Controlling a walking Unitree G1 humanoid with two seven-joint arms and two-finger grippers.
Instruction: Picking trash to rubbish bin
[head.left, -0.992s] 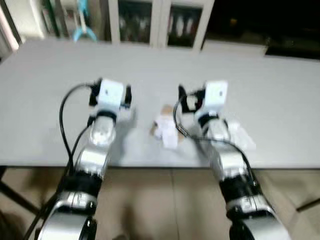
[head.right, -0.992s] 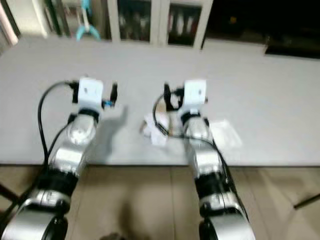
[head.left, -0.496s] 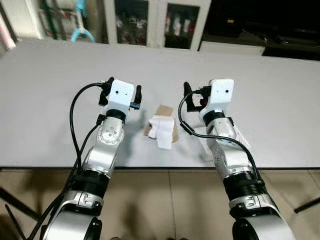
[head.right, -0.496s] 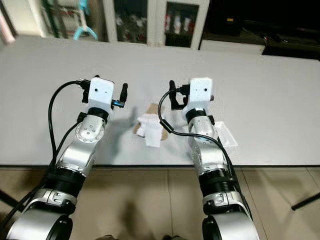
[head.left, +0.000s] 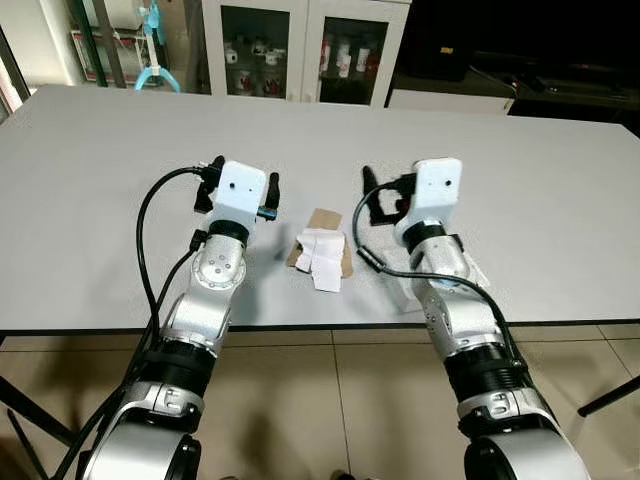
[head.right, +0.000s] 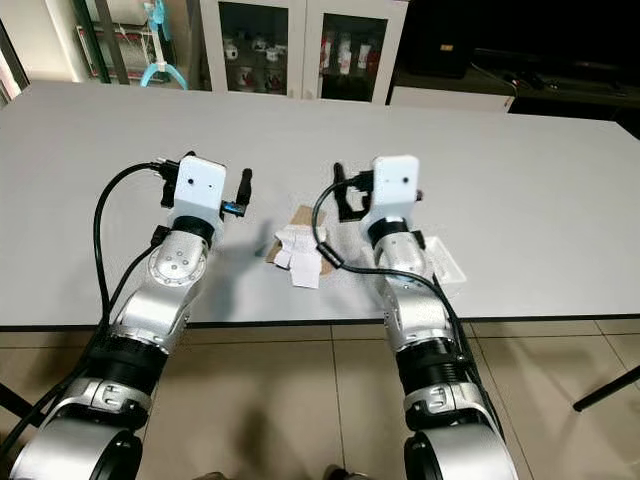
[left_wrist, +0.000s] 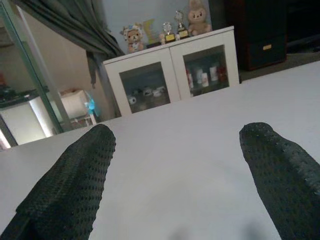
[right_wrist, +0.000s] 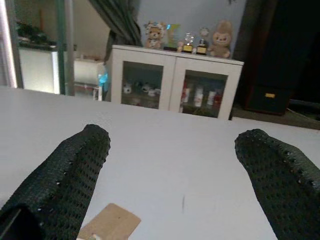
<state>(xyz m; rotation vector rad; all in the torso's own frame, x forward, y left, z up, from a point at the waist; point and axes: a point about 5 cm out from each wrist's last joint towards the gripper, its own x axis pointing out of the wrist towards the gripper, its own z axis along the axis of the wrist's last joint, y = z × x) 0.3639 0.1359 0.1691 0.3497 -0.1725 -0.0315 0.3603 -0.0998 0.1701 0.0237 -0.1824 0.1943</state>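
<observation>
The trash (head.left: 322, 252), a crumpled white paper wad lying on a flat scrap of brown cardboard (head.left: 325, 222), sits on the tabletop (head.left: 120, 140) near its front edge, between my two arms. I judge it very light, soft and easily crushed; the wad should give under the fingers, while the cardboard is thin, stiff and lies flush, so it will be awkward to lift off the surface. I'd pinch the raised white bulk from above, or squeeze paper and card together at one edge.

My left tool (left_wrist: 175, 165) hovers just left of the trash, released, fingers spread wide with nothing between them. My right tool (right_wrist: 170, 165) hovers just right of the trash, likewise released and spread. Both forearms reach forward over the tabletop edge, wrists level, fingers pointing away from me. A clear plastic tray (head.right: 447, 263) lies right of the trash, beside my right forearm.
</observation>
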